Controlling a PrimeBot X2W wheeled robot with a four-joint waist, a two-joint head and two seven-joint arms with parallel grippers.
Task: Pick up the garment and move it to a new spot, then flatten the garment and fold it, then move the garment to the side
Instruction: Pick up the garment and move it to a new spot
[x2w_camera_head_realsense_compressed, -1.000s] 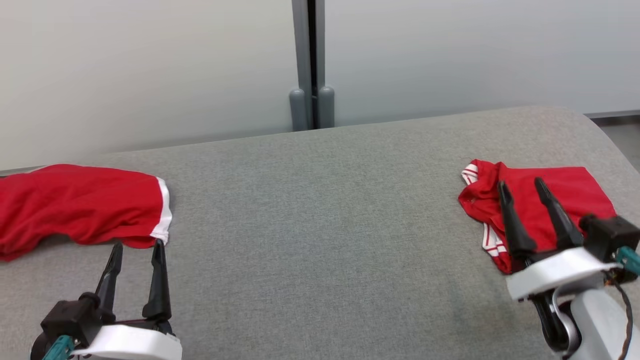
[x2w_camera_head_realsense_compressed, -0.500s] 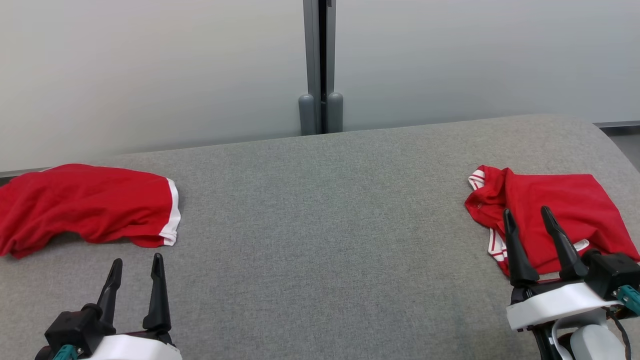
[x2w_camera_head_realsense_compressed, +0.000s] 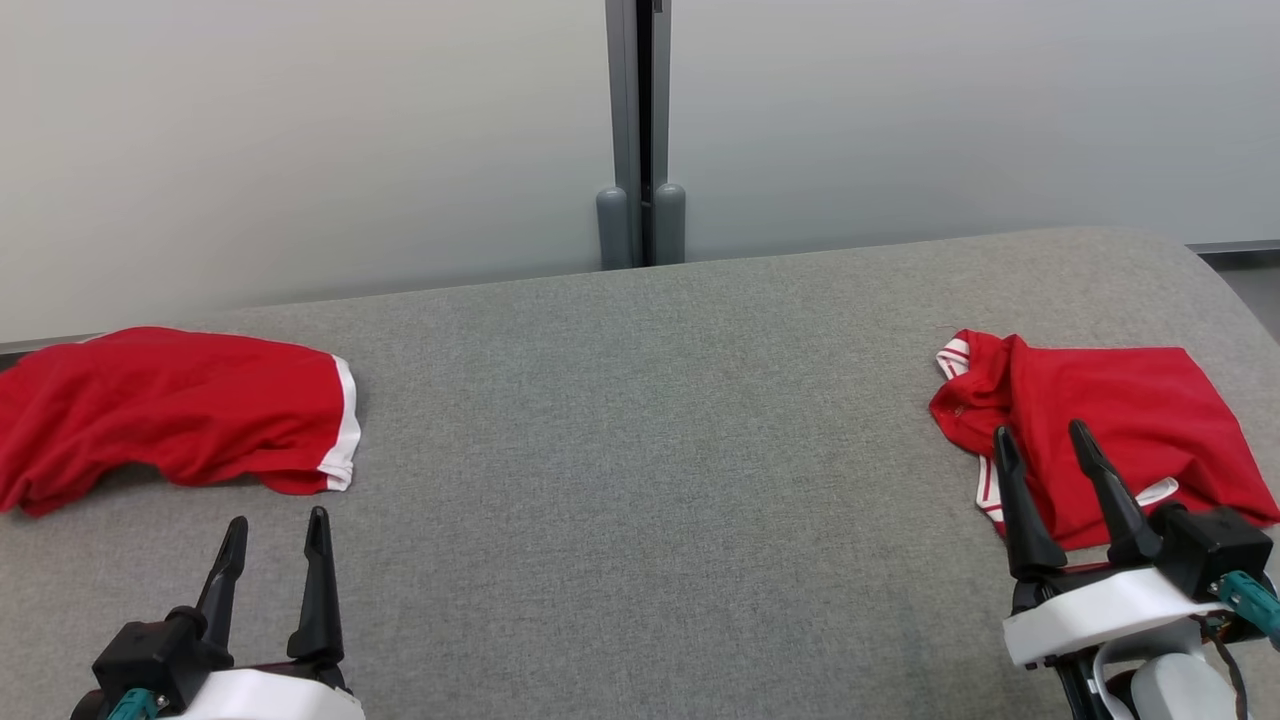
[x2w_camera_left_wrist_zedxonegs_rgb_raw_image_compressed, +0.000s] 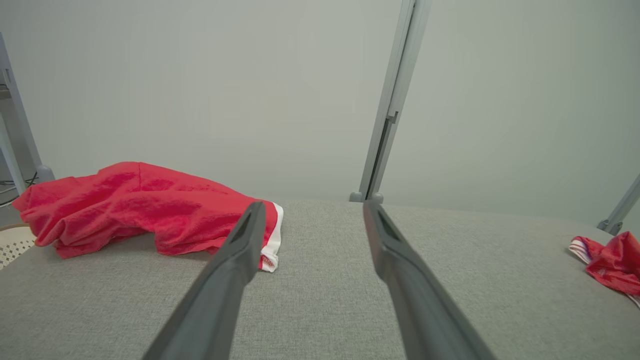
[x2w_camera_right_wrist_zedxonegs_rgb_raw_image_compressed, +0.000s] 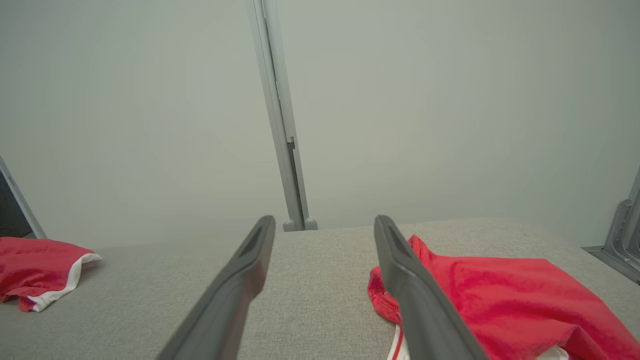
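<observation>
Red garment (x2w_camera_head_realsense_compressed: 1110, 400), loosely folded with white trim showing, lies at the right edge of the grey cloth-covered table (x2w_camera_head_realsense_compressed: 650, 450). A second red garment (x2w_camera_head_realsense_compressed: 170, 415) lies rumpled at the left edge. Left gripper (x2w_camera_head_realsense_compressed: 277, 522) and right gripper (x2w_camera_head_realsense_compressed: 1040, 432) hover near the front edge, fingers spread, holding nothing.

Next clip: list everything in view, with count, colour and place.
garments: two, red with white trim; left garment rumpled at the table's left end, right garment roughly folded at its right end
table: one, grey fabric top, across the foreground
panels: two, pale grey, behind the table
post: one, grey, between the panels
left gripper: one, dark fingers, open, lower left, short of the left garment
right gripper: one, dark fingers, open, lower right, at the right garment's near edge
</observation>
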